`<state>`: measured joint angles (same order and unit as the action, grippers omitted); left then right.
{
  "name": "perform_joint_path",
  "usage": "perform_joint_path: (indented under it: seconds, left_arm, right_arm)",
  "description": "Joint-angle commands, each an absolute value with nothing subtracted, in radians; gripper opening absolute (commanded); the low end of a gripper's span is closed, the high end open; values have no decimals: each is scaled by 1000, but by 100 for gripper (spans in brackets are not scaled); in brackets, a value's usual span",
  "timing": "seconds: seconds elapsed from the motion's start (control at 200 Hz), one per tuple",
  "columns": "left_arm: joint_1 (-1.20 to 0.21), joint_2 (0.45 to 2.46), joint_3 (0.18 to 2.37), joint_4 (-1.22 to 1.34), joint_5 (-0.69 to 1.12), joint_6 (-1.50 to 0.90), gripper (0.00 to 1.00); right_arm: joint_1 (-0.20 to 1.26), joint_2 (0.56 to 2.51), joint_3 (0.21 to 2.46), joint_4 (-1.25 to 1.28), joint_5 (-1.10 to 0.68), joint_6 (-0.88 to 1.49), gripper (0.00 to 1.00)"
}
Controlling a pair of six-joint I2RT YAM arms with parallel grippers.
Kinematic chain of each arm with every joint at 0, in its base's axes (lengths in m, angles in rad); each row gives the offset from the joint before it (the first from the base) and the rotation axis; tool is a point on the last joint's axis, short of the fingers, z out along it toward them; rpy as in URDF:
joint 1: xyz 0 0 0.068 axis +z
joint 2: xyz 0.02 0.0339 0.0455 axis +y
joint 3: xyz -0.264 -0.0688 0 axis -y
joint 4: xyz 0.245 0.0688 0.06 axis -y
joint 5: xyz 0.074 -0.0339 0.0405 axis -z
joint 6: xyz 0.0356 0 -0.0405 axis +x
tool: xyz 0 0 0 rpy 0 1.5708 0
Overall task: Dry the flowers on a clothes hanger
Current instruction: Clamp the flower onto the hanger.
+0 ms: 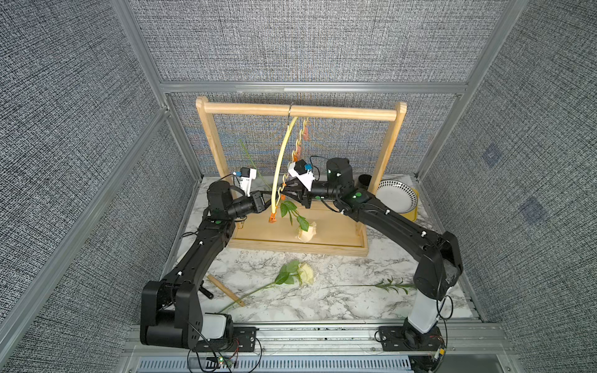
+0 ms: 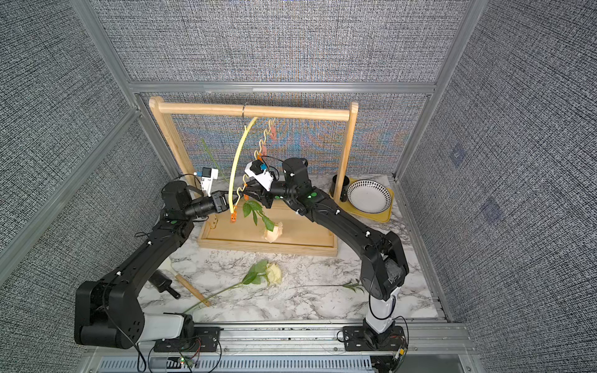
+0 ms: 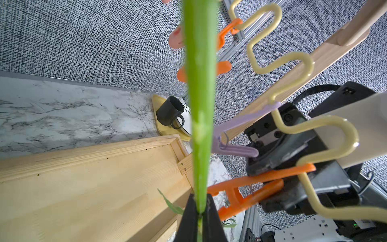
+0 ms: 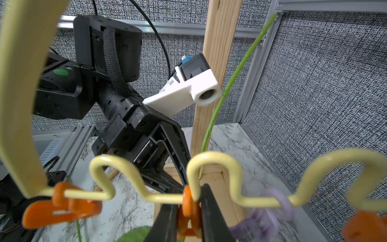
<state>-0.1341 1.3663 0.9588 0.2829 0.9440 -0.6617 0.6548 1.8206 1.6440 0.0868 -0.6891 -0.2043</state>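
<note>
None is clipped yet: my left claw point(image 3: 201, 200) grips the peach rose stem point(image 3: 201, 83) beside the clothes hanger point(image 1: 280, 158), my right claw point(image 4: 189, 215) squeezes an orange clip point(image 4: 187, 201), and the cream-white rose point(image 1: 306, 274) and thin-stemmed flower point(image 1: 384, 285) lie on the table point(image 1: 339, 303).

your right gripper point(image 4: 189, 208) has both black fingers pinched on an orange clip point(image 4: 187, 200), right on the wavy lower bar point(image 4: 215, 156) of the clothes hanger point(image 4: 18, 94). a second orange clip point(image 4: 60, 207) sits by the arch's end, and a blurred purple clip point(image 4: 278, 204) on the other side. facing you is the left gripper point(image 4: 181, 180), with a green stem point(image 4: 230, 83) rising beside the wooden post point(image 4: 215, 62).
</note>
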Motion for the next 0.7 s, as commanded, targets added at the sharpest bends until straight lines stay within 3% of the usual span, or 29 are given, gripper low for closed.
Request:
perform_joint_path:
  seconds: [0.0,0.696]
  left_arm:
    - [-132,1369,971,334,958,-665,2]
    - [-132,1373,966,402,981,-713,2]
  right_arm:
    - [653,1821,1643,142,-701,-188,21]
    - [650,1839,1646,149,-706,-177,21]
